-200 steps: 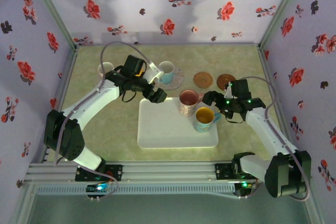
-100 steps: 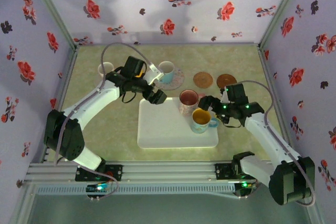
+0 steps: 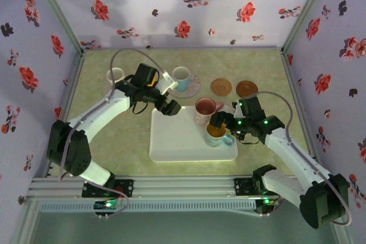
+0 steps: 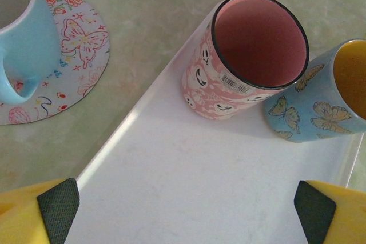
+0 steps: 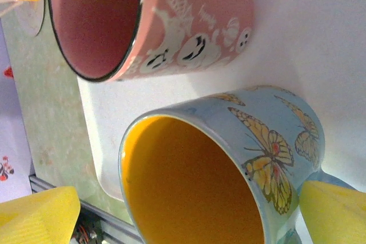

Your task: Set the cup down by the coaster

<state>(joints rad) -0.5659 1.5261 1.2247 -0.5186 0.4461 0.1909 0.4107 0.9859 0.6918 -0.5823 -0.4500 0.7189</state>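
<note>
Butterfly cup [image 5: 274,158] on tray [image 3: 177,141] is flanked by right gripper [image 3: 223,121] w/ jaws wide apart, left gripper [image 4: 186,215] held spread over tray's far-L corner.

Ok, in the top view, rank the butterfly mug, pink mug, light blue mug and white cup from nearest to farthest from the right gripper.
From the right gripper:
1. butterfly mug, right beneath it, on the tray's right side.
2. pink mug, at the tray's back edge.
3. light blue mug, on the floral coaster behind the tray.
4. white cup, far back left.
</note>
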